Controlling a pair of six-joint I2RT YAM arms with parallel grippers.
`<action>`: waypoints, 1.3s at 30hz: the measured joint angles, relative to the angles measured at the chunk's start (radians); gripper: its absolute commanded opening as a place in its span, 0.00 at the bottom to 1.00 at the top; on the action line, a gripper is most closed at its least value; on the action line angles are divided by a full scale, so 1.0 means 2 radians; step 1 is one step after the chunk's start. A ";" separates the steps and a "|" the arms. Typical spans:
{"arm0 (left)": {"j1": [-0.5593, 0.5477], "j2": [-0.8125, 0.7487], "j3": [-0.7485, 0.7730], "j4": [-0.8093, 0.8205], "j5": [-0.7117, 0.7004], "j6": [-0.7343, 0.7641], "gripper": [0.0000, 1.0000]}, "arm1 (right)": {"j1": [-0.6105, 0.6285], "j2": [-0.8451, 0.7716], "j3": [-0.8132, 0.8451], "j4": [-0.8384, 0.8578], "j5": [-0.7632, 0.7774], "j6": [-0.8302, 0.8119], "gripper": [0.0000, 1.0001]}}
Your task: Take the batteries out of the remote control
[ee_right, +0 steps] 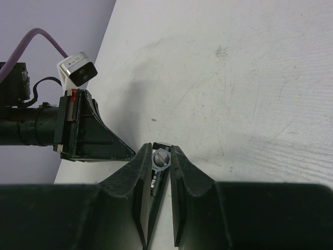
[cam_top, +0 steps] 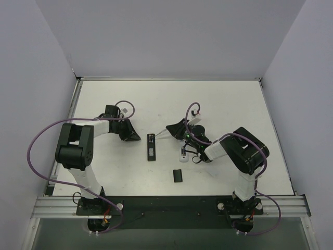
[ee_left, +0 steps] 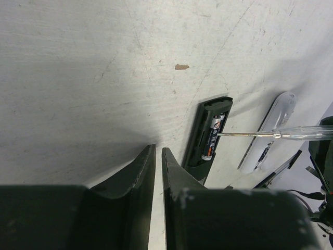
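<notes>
The black remote (cam_top: 151,147) lies at mid table with its back open. In the left wrist view the remote (ee_left: 195,148) shows one slim dark battery (ee_left: 212,138) with an orange band in its compartment; I cannot make out a second one. My right gripper (cam_top: 169,129) is shut on a thin pale screwdriver (cam_top: 160,134), seen end-on between its fingers (ee_right: 161,158). The metal tip (ee_left: 237,134) is at the battery's side, near its middle. My left gripper (cam_top: 137,137) is slightly open and empty (ee_left: 158,151), just left of the remote on the table.
A white remote (cam_top: 183,153) lies right of the black one, also seen in the left wrist view (ee_left: 273,125). The flat black cover (cam_top: 178,175) lies nearer the front. My left gripper (ee_right: 88,133) shows in the right wrist view, close to the right fingers.
</notes>
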 measured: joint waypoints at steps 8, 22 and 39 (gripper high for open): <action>0.000 0.008 0.000 0.007 0.020 -0.005 0.21 | 0.008 -0.021 0.003 -0.026 0.001 -0.025 0.00; -0.016 0.011 -0.002 0.020 0.039 -0.010 0.21 | 0.015 -0.026 0.008 -0.038 0.016 -0.038 0.00; -0.041 0.023 -0.002 0.027 0.045 -0.012 0.21 | 0.024 -0.039 0.014 -0.050 0.032 -0.054 0.00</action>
